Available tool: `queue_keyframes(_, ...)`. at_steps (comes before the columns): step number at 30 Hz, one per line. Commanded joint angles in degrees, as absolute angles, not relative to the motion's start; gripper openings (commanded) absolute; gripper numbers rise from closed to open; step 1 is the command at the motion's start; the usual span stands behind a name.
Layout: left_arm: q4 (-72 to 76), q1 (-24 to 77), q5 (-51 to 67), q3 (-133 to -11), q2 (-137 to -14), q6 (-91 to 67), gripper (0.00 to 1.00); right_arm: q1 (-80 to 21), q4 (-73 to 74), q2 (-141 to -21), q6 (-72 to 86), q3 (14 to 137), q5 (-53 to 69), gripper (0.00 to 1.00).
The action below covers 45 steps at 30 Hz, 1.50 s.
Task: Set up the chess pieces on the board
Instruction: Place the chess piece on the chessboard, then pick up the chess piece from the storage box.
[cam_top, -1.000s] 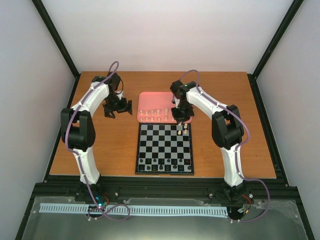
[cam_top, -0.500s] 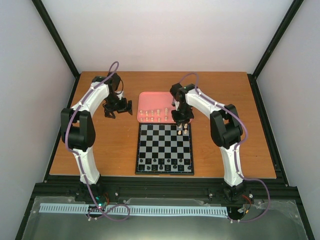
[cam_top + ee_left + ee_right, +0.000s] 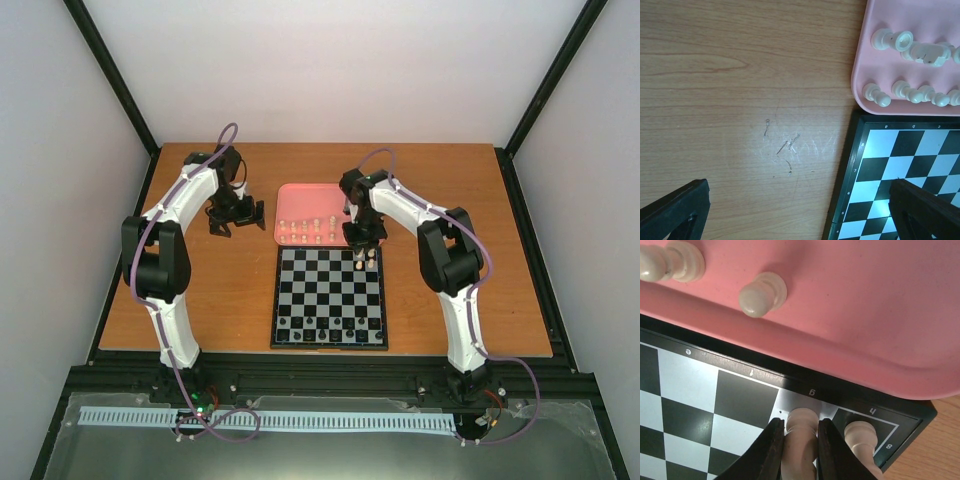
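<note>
Movement since a second ago: your right arm's elbow has drawn slightly inward, while the right gripper [image 3: 800, 452] has come down a little at the far right corner of the board [image 3: 330, 296]. Your left arm has not shifted.

Surroundings:
- Pink tray [image 3: 300, 193] lies against the board's far edge. Its rim sits just beyond the gripped piece.
- Loose cream pieces [image 3: 308, 230] stand in rows in the tray. One pawn [image 3: 762, 294] is nearest the right fingers.
- Black pieces [image 3: 325, 325] fill the board's near rows.
- A second cream piece [image 3: 860, 437] stands on the corner square, just beside the right finger and close on that side.
- Wooden table [image 3: 210, 290] lies under all of it.

Task item: one cream chess piece [image 3: 801, 422] sits at the light square marked g in the far row. It is upright, its long axis parallel to the fingers and its foot toward the board. You cannot tell whether the foot touches.

Arm pose:
- Right arm reaches forward and bends inward, wrist pointing down. Its claw is clamped on the piece, one finger on either flank.
- Left arm is folded over bare table left of the tray. The left gripper [image 3: 235, 215] has its fingers spread wide with nothing between them.
</note>
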<state>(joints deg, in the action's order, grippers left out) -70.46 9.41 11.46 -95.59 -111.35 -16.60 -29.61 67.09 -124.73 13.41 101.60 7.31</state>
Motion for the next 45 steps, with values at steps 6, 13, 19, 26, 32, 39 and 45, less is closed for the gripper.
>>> queue_keyframes(6, -70.05, 9.58, 12.17, -95.45, -109.59, -15.74, 1.0, -29.79, 66.63, -126.21, 14.23, 101.63, 6.9, 0.2)
queue_keyframes(13, -70.0, 9.62, 12.13, -95.45, -109.6, -15.72, 1.0, -29.79, 66.84, -125.13, 13.83, 102.93, 7.13, 0.34)
queue_keyframes(19, -70.05, 9.58, 12.04, -95.38, -109.38, -15.73, 1.0, -29.77, 67.72, -124.87, 13.35, 106.57, 7.22, 0.37)
queue_keyframes(26, -70.0, 9.58, 11.97, -95.27, -108.98, -15.73, 1.0, -29.71, 69.85, -125.79, 13.45, 112.59, 5.47, 0.39)
queue_keyframes(32, -69.85, 9.58, 12.05, -95.28, -109.07, -15.73, 1.0, -29.71, 70.99, -129.97, 13.1, 116.78, 6.22, 0.4)
queue_keyframes(39, -69.87, 9.58, 11.98, -95.01, -108.74, -15.64, 1.0, -29.71, 69.7, -133.35, 14.2, 118.75, 6.66, 0.4)
queue_keyframes(45, -69.81, 9.58, 11.87, -94.92, -108.76, -15.64, 1.0, -29.71, 68.8, -135.46, 14.66, 120.61, 7.4, 0.4)
